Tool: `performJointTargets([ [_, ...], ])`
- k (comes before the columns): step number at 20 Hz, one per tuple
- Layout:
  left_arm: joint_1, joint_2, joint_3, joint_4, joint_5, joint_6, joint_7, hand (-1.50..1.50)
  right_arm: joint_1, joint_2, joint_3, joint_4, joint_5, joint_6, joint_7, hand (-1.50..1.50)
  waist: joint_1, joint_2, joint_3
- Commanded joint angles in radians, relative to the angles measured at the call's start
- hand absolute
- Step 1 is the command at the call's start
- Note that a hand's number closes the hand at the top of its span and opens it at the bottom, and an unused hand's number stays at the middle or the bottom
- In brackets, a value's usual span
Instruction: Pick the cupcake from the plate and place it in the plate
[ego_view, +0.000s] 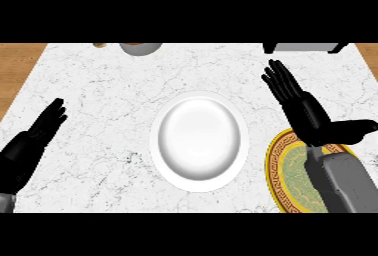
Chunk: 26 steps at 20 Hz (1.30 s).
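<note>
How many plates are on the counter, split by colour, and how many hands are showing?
White plate: 1
Green and gold plate: 1
Black hands: 2, the left hand and the right hand, both open
Total: 4
No cupcake shows on either plate; the right forearm covers part of the green one.

Lighting bright, even, soft across marble counter (96, 115). Broad soft sheen in middle of white plate (198, 140), no harsh glare. Barely any shadows under black hands. Plates look stretched tall. Far objects cut off at top edge.
</note>
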Motion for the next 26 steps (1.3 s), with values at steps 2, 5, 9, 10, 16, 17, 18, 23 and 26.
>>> performJointTargets([
  [2,0.060,-0.059,0.004,-0.012,-0.059,0.046,-0.047,0.00,0.041,-0.046,-0.012,-0.030,-0.063,0.101,0.105,1.50,-0.013,-0.014,-0.021],
  [5,-0.006,-0.147,0.011,0.173,-0.066,0.048,-0.187,0.00,0.108,-0.047,0.083,-0.076,-0.060,0.131,0.215,1.50,-0.032,-0.011,-0.024],
  [9,0.029,-0.171,0.015,0.159,-0.032,0.067,-0.156,0.00,0.155,-0.138,-0.015,-0.115,0.256,-0.162,0.021,-1.50,-0.068,-0.018,-0.023],
  [10,0.029,-0.179,0.006,0.167,-0.048,0.064,-0.176,0.00,0.256,-0.059,0.023,-0.091,0.251,-0.177,-0.052,-1.50,-0.046,-0.013,-0.021],
  [16,0.006,-0.209,0.027,0.239,-0.040,0.002,-0.237,0.00,0.571,-0.121,0.014,-0.221,0.292,-0.126,-0.380,-1.50,-0.036,-0.015,-0.021],
  [17,-0.068,-0.243,0.011,0.268,-0.074,0.040,-0.195,0.00,0.563,-0.117,0.012,-0.194,0.334,-0.150,-0.392,-1.50,-0.033,-0.013,-0.021],
  [18,0.046,-0.214,0.010,0.228,-0.065,0.004,-0.252,0.00,0.596,-0.137,-0.022,-0.204,0.345,-0.179,-0.415,-1.50,-0.029,-0.015,-0.021],
  [23,-0.068,-0.241,0.045,0.363,-0.076,-0.027,-0.266,0.00,0.712,-0.207,-0.142,-0.336,0.316,-0.177,-0.374,-1.50,-0.034,-0.013,-0.022],
  [26,-0.020,-0.233,0.034,0.283,-0.086,-0.004,-0.244,0.00,0.696,-0.307,-0.181,-0.349,0.393,-0.182,-0.245,-1.50,-0.023,-0.014,-0.023],
])
